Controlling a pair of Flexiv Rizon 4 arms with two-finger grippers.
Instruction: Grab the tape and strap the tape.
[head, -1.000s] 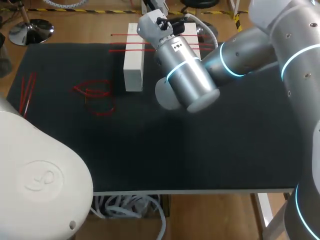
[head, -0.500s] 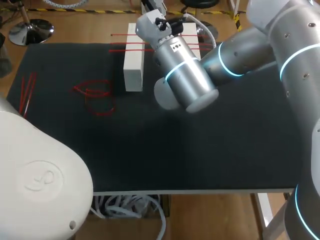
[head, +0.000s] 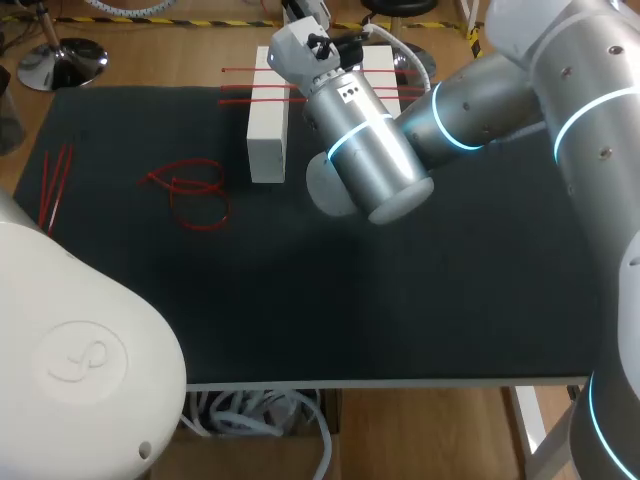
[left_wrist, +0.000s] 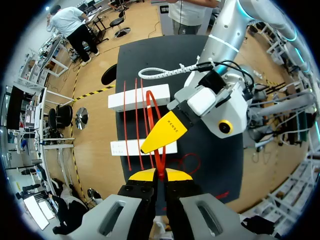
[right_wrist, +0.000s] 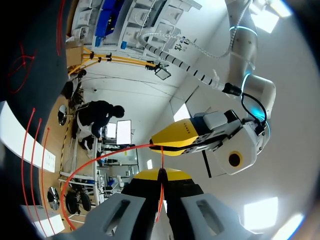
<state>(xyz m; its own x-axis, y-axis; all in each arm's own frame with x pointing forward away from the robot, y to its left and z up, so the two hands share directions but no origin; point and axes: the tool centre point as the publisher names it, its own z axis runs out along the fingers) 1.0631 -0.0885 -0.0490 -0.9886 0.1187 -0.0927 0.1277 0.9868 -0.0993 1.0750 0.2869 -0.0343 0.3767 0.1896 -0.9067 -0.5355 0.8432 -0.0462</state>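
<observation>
The right arm (head: 370, 150) has barely moved; the light, springy-seeming tape (left_wrist: 161, 157) is pinched at its ends by left gripper (left_wrist: 160, 176) and right gripper (right_wrist: 161, 176).

Head cam: fixed, high behind the robot, looks down on the whole table (head: 420, 300). Left wrist cam: looks steeply down at the white blocks (left_wrist: 139, 98), also in head view. Right wrist cam: tilted up, mostly room. Wrist cams face each other, close, sharing the red strap (right_wrist: 100, 159).

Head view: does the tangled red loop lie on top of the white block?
No, the tangled red loop lies on the black table, apart from the white block.
</observation>
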